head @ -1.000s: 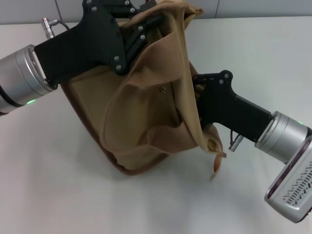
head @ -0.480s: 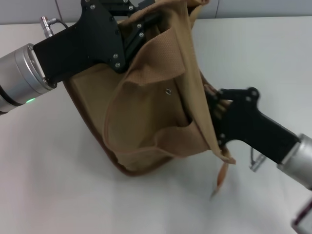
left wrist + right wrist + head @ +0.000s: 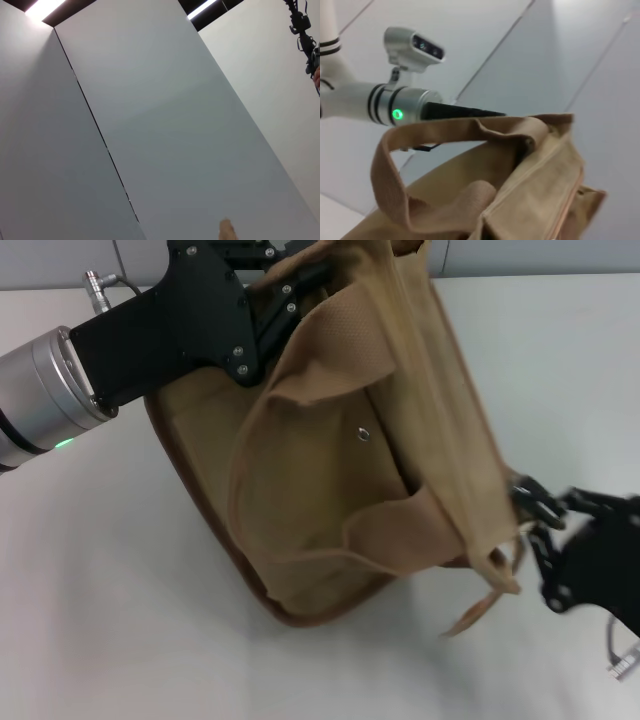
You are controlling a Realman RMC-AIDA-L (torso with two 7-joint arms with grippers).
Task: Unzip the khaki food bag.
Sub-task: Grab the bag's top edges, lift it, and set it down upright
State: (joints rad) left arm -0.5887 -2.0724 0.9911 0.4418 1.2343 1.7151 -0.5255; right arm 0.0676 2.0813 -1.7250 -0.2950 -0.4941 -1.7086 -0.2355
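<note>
The khaki food bag [image 3: 330,490] lies tilted on the white table, its front pocket snap [image 3: 362,435] facing up and a wide strap handle [image 3: 440,390] draped over it. My left gripper [image 3: 300,280] is shut on the bag's far top end and holds it up. My right gripper [image 3: 522,525] is at the bag's near right end, shut on the zipper pull, which the fabric hides. A brown tab [image 3: 470,618] hangs below that end. The right wrist view shows the bag's top [image 3: 535,200] and a handle loop [image 3: 390,165] close up. The left wrist view shows mostly walls, with a small tan scrap [image 3: 226,231].
The white table [image 3: 120,620] spreads to the left and front of the bag. Grey wall panels [image 3: 60,260] stand behind it. My left arm's silver forearm [image 3: 40,390] reaches in from the left and also shows in the right wrist view [image 3: 395,112].
My right gripper has moved right and toward the front along the bag's top. The bag's near end has stretched and slid rightward with it. The left gripper has held its place.
</note>
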